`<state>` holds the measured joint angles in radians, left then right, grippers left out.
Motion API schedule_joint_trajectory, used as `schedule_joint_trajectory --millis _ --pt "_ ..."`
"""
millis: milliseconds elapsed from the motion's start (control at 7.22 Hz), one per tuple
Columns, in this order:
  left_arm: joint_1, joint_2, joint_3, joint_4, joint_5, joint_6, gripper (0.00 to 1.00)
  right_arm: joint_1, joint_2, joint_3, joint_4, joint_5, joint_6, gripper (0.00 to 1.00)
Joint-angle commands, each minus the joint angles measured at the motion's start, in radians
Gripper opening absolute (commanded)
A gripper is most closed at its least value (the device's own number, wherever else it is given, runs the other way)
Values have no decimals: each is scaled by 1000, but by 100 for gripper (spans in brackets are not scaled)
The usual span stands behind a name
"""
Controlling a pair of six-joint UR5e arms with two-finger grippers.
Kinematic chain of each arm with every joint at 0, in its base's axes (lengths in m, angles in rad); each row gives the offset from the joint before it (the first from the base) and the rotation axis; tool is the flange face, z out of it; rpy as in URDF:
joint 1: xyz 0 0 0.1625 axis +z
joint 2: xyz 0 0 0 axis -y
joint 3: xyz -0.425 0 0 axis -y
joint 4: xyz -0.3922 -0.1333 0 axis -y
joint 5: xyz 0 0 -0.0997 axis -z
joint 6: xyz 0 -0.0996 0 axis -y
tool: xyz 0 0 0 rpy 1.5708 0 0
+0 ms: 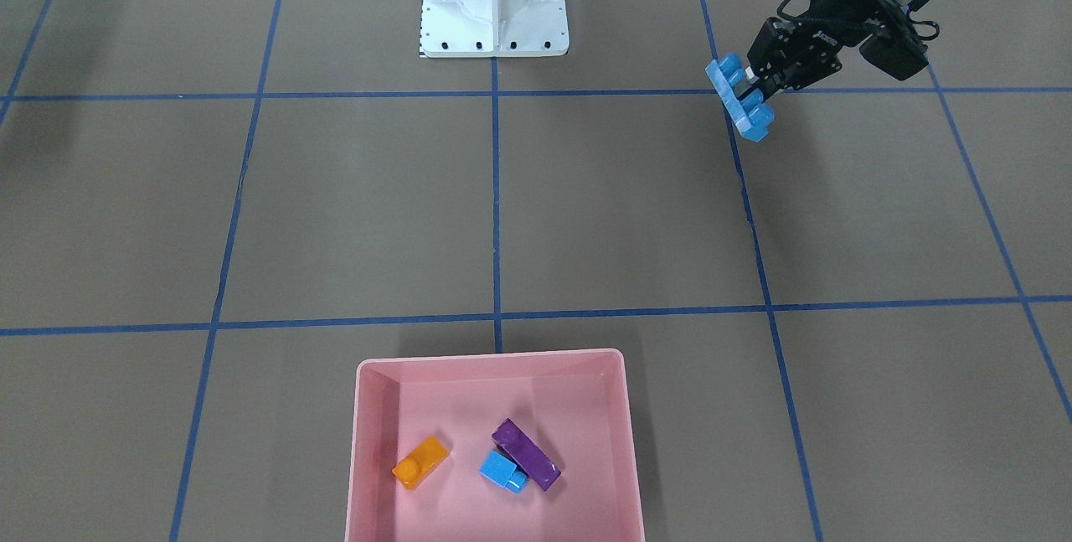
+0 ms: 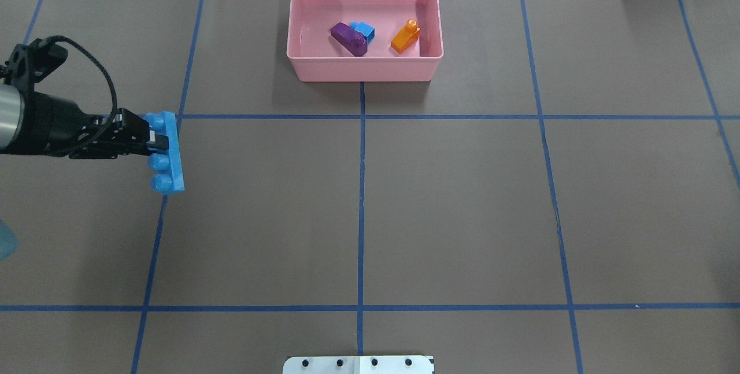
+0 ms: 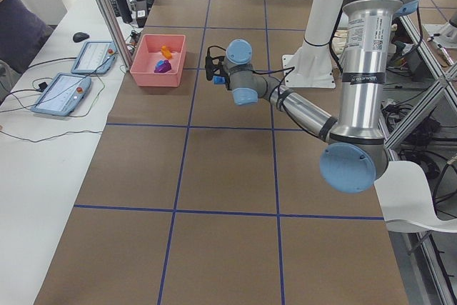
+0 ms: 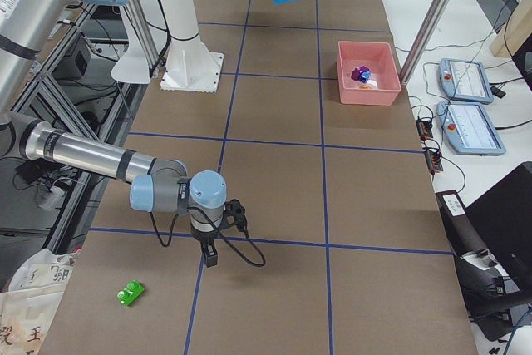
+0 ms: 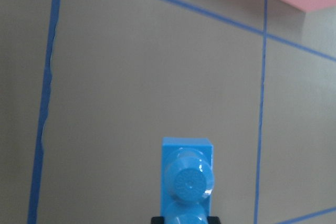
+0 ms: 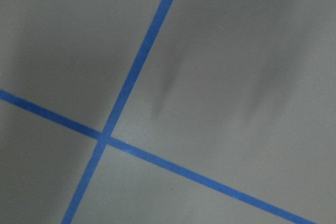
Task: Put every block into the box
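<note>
My left gripper (image 2: 157, 143) is shut on the long blue four-stud block (image 2: 168, 152) and holds it above the table at the left, well short of the pink box (image 2: 364, 67). The block also shows in the front view (image 1: 740, 98) and the left wrist view (image 5: 186, 182). In the box lie the orange block (image 2: 405, 36), the purple sloped block (image 2: 348, 39) and the small blue block (image 2: 363, 30). The green block (image 4: 130, 293) lies on the table near my right gripper (image 4: 209, 253), which points down just above the table; it is open.
The white robot base (image 2: 358, 364) stands at the table's near edge. Tablets (image 3: 64, 91) and cables lie on the white side table beyond the box. An operator (image 3: 18, 26) sits at that table's corner.
</note>
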<state>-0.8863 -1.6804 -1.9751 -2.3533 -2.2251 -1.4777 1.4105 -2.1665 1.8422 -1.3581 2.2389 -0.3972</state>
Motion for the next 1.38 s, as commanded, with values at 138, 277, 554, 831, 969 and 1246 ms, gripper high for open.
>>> schedule_joint_trajectory --millis 138,277,554,831,969,1246 --pt "-36 -247 94 152 15 -55 0 -1 -117 -6 4 2 -139 100" --pt "-36 -313 134 160 47 -58 0 -1 -119 -68 16 1 -173 100" --pt "-34 -585 323 158 150 -261 0 -2 -116 -167 101 -1 -193 100" --pt "24 -753 579 135 337 -296 0 -4 -115 -202 126 -2 -193 100" --pt "58 -863 752 82 461 -305 0 -4 -112 -205 126 -2 -193 100" --pt "87 -1008 1075 -62 611 -357 0 -5 -107 -209 128 -15 -198 100"
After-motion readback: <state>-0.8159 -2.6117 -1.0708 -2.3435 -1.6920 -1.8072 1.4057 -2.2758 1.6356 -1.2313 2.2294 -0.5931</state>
